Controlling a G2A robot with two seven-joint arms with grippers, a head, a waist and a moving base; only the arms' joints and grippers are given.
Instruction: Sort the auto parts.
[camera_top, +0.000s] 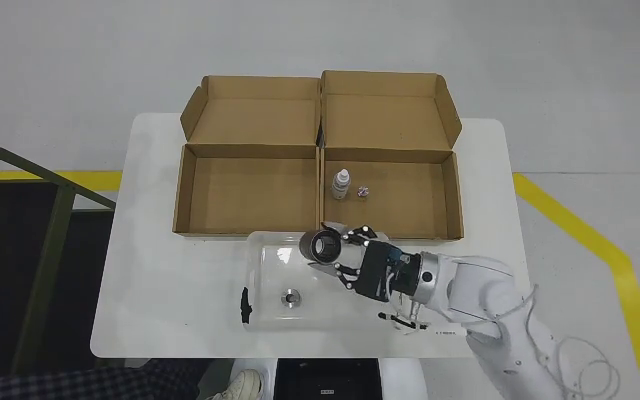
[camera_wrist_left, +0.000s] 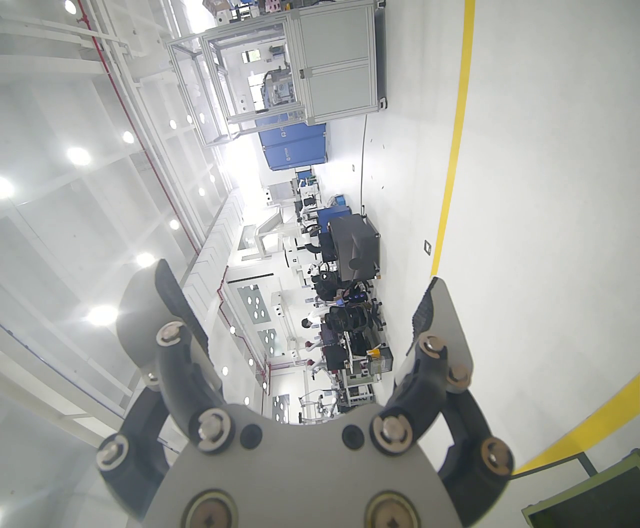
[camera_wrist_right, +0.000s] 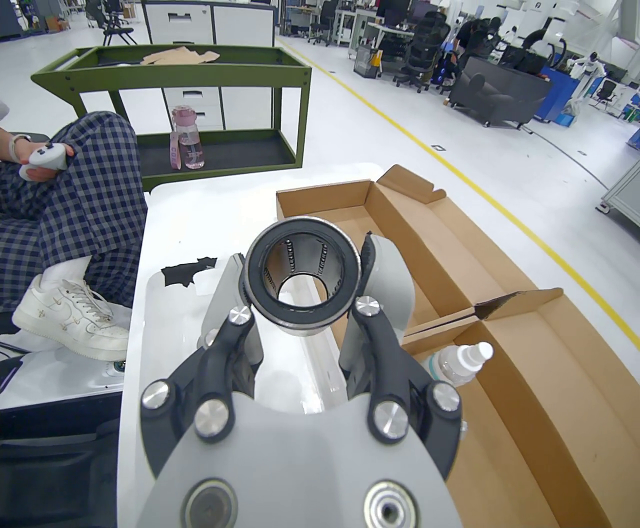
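Note:
My right gripper (camera_top: 327, 246) (camera_wrist_right: 303, 272) is shut on a steel cylindrical bearing (camera_wrist_right: 303, 276) (camera_top: 324, 243) with a black rim, held above the clear tray (camera_top: 268, 262), just in front of the two cardboard boxes. The right box (camera_top: 442, 190) holds a small white bottle (camera_top: 342, 182) (camera_wrist_right: 454, 362) and a tiny metal part (camera_top: 365, 190). The left box (camera_top: 195, 190) (camera_wrist_right: 345, 210) looks bare inside. A small round metal part (camera_top: 290, 297) lies in the tray. A black scrap (camera_top: 243, 303) (camera_wrist_right: 186, 270) sits at the tray's left end. My left gripper (camera_wrist_left: 300, 310) is open, pointing away at the room.
The white table (camera_top: 150, 250) carries the boxes at the back and the tray at the front. A person in checked trousers sits at the near left edge holding a controller (camera_wrist_right: 47, 160). A green cart (camera_wrist_right: 175, 75) stands beyond the table.

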